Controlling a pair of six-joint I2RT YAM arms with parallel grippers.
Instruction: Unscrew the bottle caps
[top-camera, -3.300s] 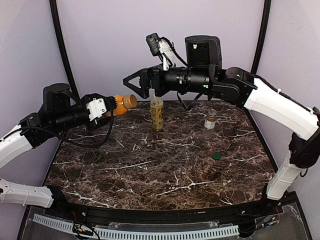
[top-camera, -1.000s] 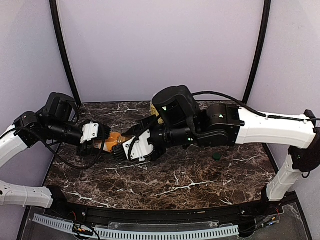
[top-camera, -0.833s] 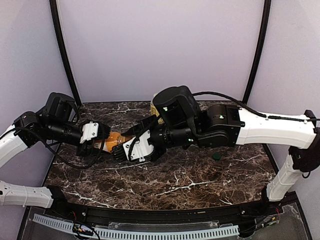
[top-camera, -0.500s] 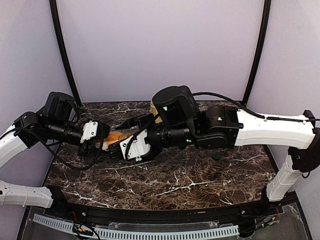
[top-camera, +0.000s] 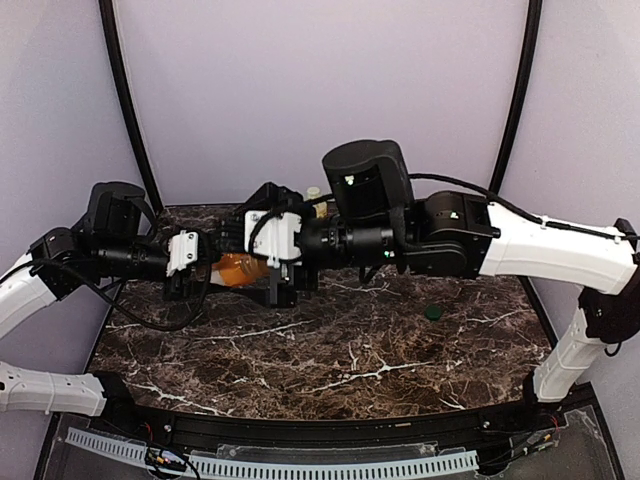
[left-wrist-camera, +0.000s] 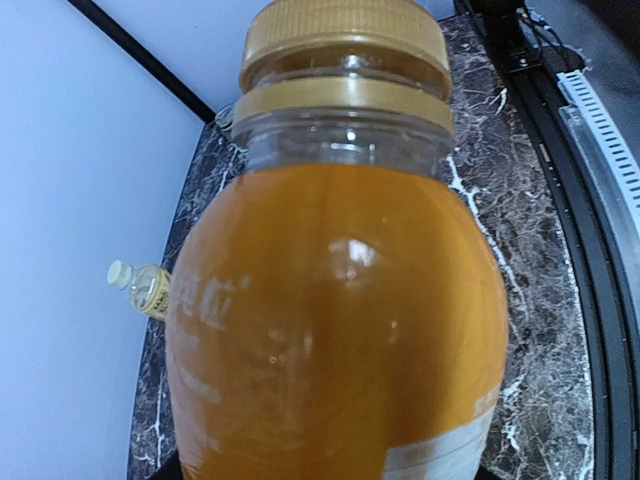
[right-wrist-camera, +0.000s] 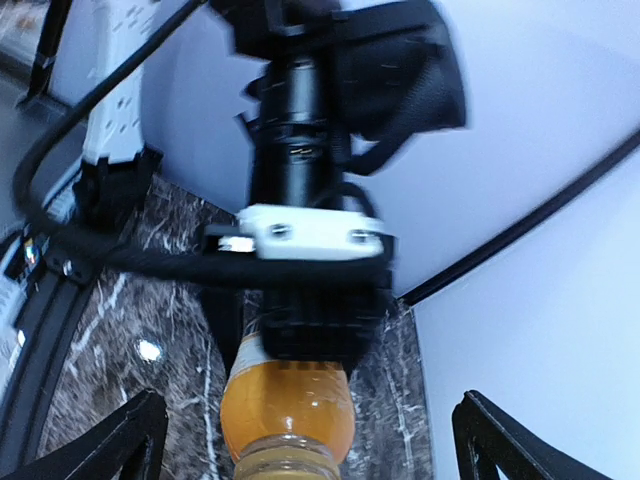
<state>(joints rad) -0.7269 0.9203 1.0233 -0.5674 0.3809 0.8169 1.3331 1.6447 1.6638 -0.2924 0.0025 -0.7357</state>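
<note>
My left gripper (top-camera: 205, 266) is shut on the body of the short orange bottle (top-camera: 240, 268) and holds it level above the table, its gold cap (left-wrist-camera: 345, 40) pointing right. My right gripper (top-camera: 268, 258) is open at the cap end, with one finger above and one below the bottle. In the right wrist view the bottle (right-wrist-camera: 288, 405) lies between the widely spread fingers (right-wrist-camera: 130, 440), which do not touch it. The yellow-labelled bottle (left-wrist-camera: 140, 288) stands at the back, its top (top-camera: 313, 192) showing behind the right arm. The brownish bottle is hidden.
A small green cap (top-camera: 433, 312) lies loose on the marble table (top-camera: 330, 370) at the right. The right arm (top-camera: 520, 240) stretches across the back of the table. Black frame posts stand at both back corners.
The right gripper came from the back to the bottle's cap end, then rolled so its fingers stand above and below it. The left gripper brought the bottle lower and towards the middle, then lifted it slightly.
</note>
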